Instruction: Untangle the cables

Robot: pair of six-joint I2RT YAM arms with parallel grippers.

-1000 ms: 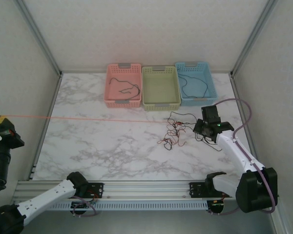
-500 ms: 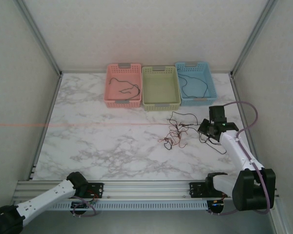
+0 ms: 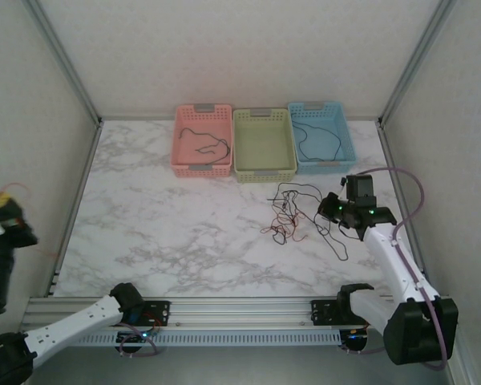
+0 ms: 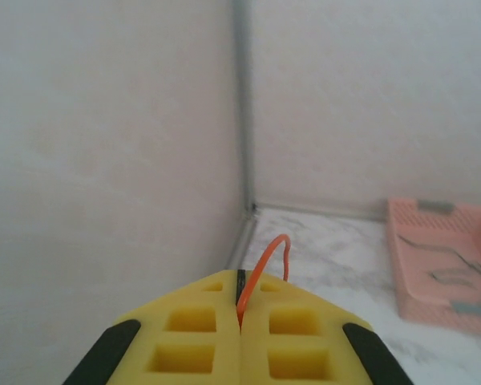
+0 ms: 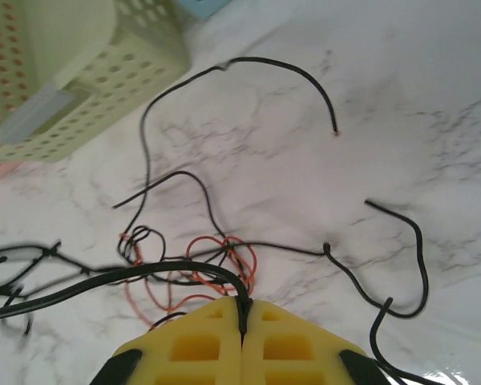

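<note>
Cables (image 3: 293, 212): tangled heap on marble table (image 3: 176, 241), right of centre, just before green basket (image 3: 264, 172) | right gripper (image 5: 242, 309): clenched on black cable (image 5: 176, 269), near table's right edge | left gripper (image 4: 240, 281): clenched on orange cable (image 4: 260, 255), beside left wall (image 4: 104, 160), outside table's left edge | open marble lies left of heap

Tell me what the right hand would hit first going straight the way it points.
Probably the tangle of thin red-orange and black cables just ahead of the right hand, though depth is unclear.
</note>
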